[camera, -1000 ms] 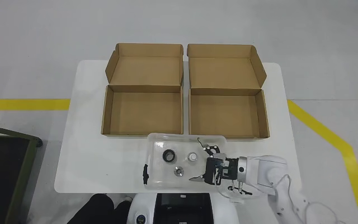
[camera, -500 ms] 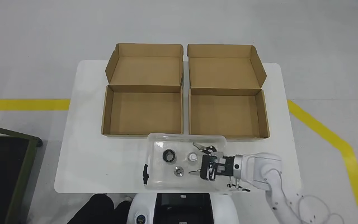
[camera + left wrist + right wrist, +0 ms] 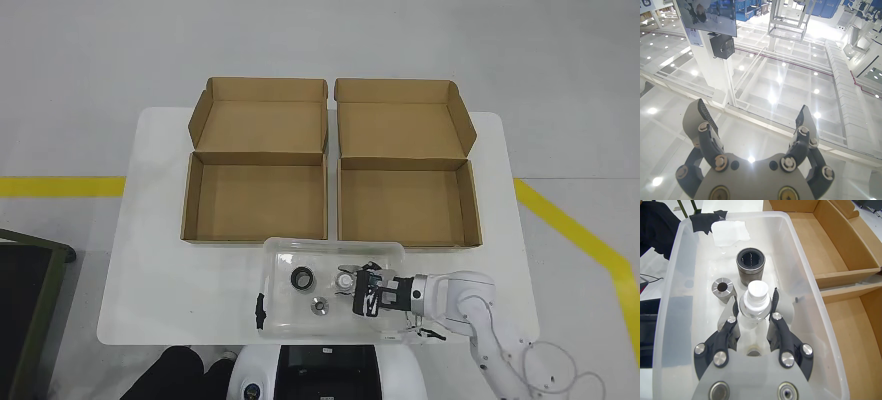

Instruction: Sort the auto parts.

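White-capped bottle (image 3: 755,306) in bin (image 3: 791,256), right gripper (image 3: 755,297) narrowly parted around it, left gripper (image 3: 752,105) spread wide

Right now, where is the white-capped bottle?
In the right wrist view the white-capped bottle stands in the clear bin, between the right gripper's fingers, beside the bearing.

**White table, three containers on it**

So the white table (image 3: 150,250) carries two open cardboard boxes side by side, the left box (image 3: 255,203) and the right box (image 3: 402,207). A clear plastic bin (image 3: 300,241) sits just in front of them at the near edge.
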{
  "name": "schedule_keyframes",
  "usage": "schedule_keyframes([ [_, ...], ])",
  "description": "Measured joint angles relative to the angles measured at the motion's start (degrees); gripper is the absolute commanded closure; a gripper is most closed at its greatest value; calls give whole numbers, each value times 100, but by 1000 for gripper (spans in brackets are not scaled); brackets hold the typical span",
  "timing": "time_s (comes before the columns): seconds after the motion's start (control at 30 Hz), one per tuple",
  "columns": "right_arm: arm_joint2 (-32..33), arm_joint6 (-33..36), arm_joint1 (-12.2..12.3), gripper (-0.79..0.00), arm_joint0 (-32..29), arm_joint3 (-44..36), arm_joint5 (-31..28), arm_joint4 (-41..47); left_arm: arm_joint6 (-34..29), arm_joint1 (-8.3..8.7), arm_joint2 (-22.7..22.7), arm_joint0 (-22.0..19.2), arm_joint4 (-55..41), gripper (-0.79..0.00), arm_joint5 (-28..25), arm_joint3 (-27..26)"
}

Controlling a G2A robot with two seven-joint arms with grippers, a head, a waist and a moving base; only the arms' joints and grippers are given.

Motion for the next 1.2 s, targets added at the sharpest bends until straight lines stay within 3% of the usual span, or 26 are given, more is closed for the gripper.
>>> schedule_keyframes([
  [0.1, 18, -65, 20, 0, -9, -26, 0, 4, 0, 0, 0, 0, 0, -785, 0, 0],
  [0.47, 324, -297, 123, 0, -212, -660, -186, 386, 0, 0, 0, 0, 0, -785, 0, 0],
  [0.67, 461, -587, 140, 0, -281, -657, -221, 1296, 0, 0, 0, 0, 0, -785, 0, 0],
  [0.9, 530, -1042, 126, 0, -10, -624, -147, 2505, 0, 0, 0, 0, 0, -785, 0, 0],
  [1.2, 411, -1624, 42, 0, 502, -769, 376, 3243, 0, 0, 0, 0, 0, -785, 0, 0],
])
